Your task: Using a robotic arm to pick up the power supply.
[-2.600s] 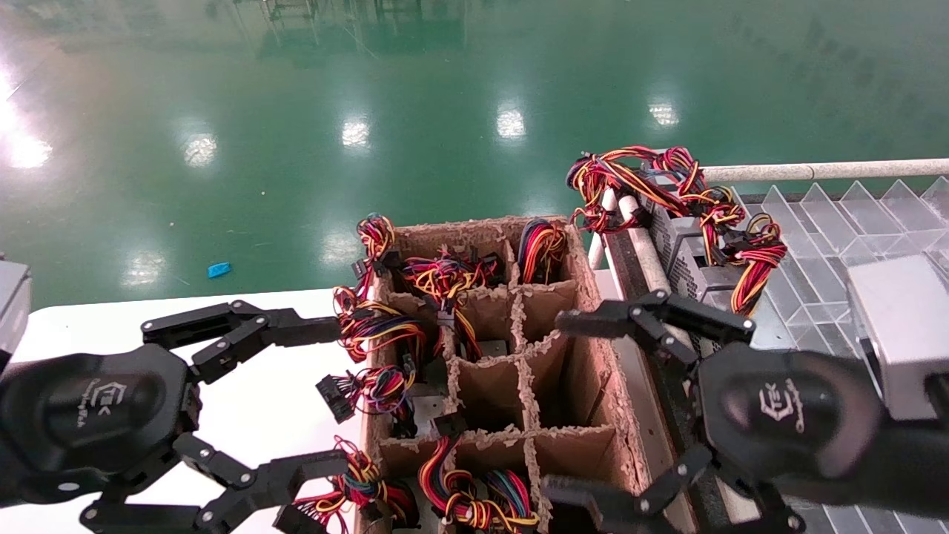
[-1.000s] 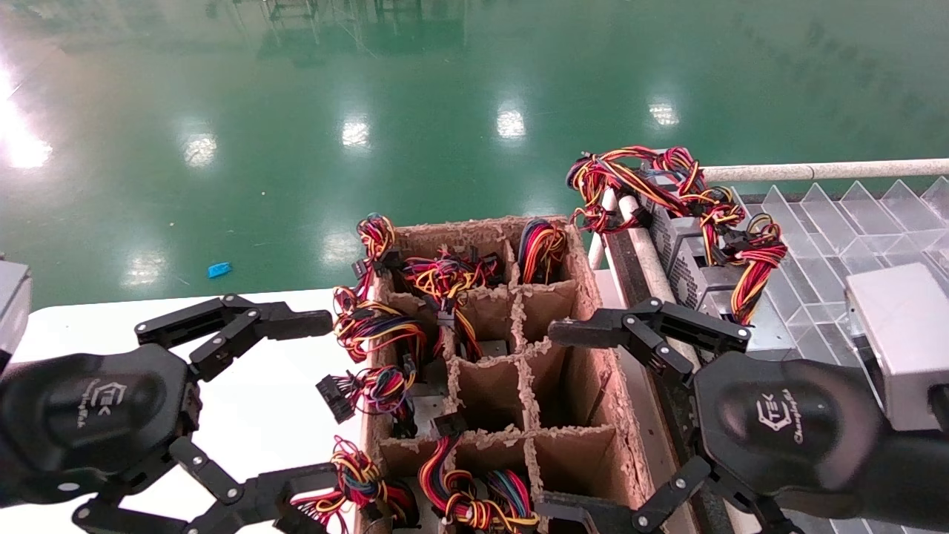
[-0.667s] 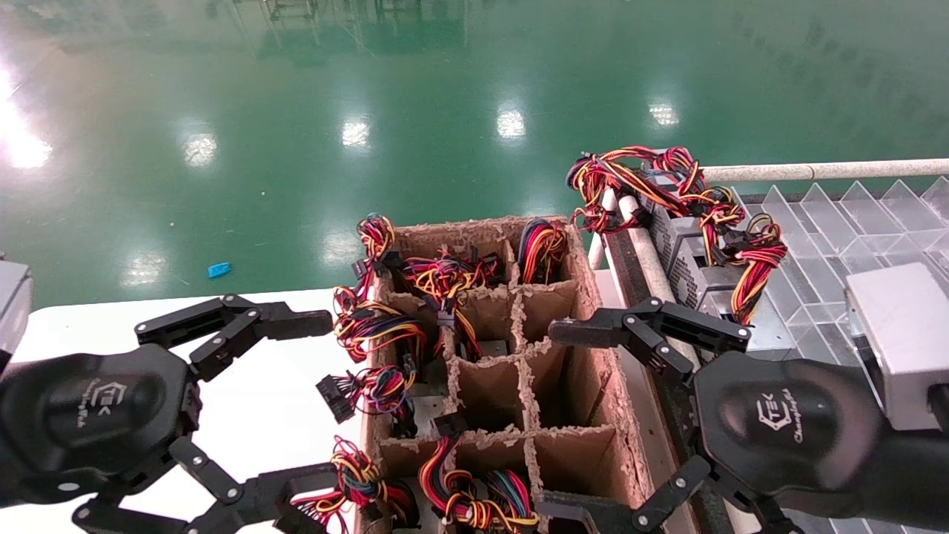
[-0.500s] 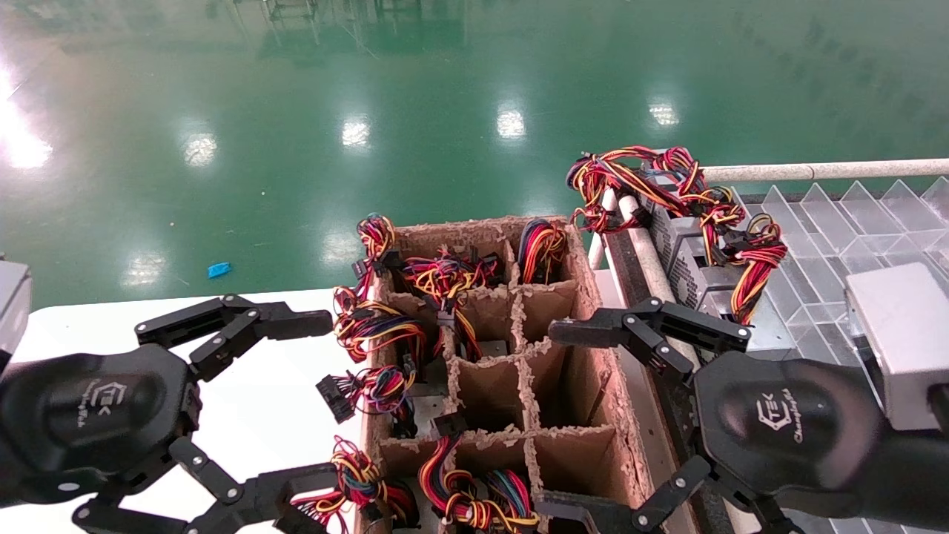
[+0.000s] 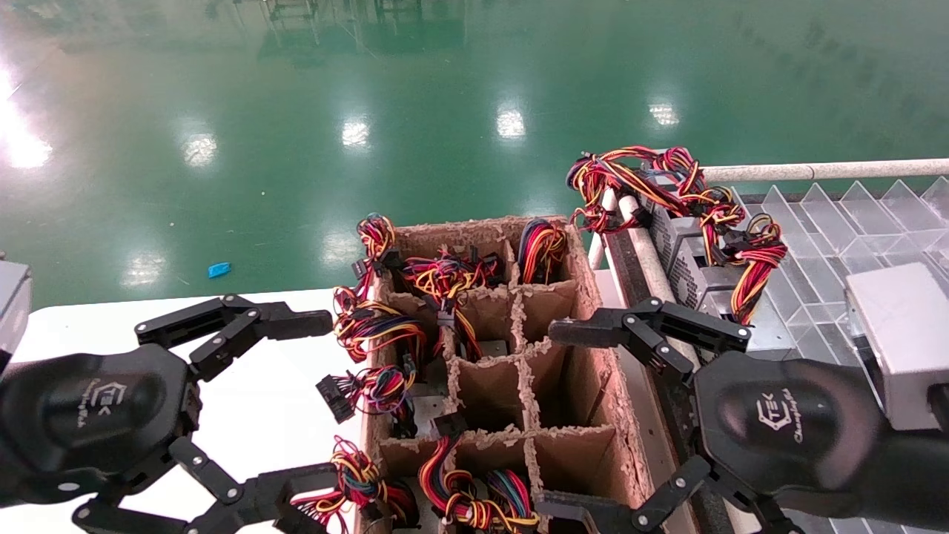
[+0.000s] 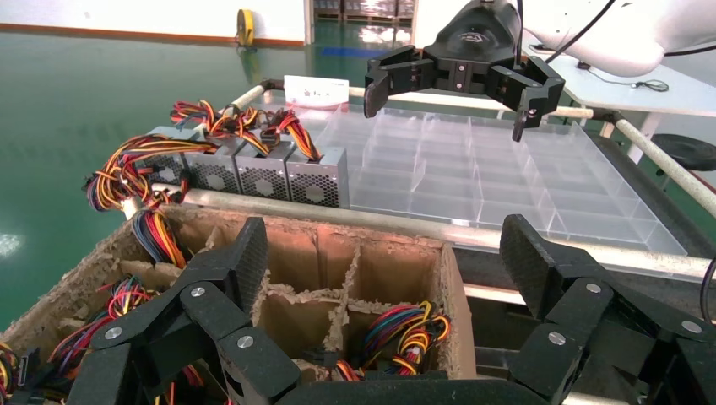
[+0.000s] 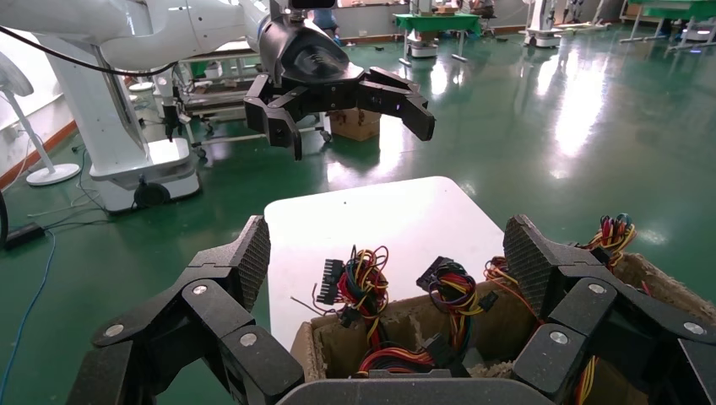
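Almost nothing has moved lately: both grippers hover wide open beside the cardboard divider box (image 5: 586, 297). Power supplies (image 5: 686, 252) lie in a row on the rack, just ahead of the right gripper (image 5: 571, 415); the left gripper (image 5: 311, 404) is farther.

Divided cardboard box (image 5: 593, 297) beside clear tray (image 5: 852, 222)
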`<state>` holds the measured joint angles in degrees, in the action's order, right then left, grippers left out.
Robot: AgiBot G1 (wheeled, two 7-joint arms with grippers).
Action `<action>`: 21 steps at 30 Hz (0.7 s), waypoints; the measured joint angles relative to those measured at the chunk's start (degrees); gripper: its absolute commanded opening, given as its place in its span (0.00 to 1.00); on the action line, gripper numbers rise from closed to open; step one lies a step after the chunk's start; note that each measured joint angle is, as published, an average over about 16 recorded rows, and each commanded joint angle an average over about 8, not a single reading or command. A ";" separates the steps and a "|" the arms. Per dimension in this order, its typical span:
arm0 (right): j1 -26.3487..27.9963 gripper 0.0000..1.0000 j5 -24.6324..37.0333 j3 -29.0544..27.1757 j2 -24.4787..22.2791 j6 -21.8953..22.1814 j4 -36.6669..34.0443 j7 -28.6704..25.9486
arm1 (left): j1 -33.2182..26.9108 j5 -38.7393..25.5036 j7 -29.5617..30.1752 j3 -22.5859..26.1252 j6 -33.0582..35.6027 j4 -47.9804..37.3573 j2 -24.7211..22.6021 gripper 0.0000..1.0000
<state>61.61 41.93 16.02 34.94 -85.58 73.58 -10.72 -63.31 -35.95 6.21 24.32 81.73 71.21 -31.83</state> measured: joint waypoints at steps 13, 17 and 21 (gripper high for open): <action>0.00 1.00 0.00 0.00 0.00 0.00 0.00 0.00 | 0.00 0.00 0.00 0.00 0.00 0.00 0.00 1.00; 0.00 1.00 -0.01 0.00 0.00 0.00 0.00 0.00 | 0.00 0.00 0.00 0.00 0.00 0.00 0.00 1.00; 0.00 1.00 -0.01 0.00 0.00 0.00 0.00 0.00 | 0.00 0.00 0.00 0.00 0.00 0.00 0.00 1.00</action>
<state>61.61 41.92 16.02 34.94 -85.58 73.58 -10.72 -63.31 -35.95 6.21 24.32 81.73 71.21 -31.83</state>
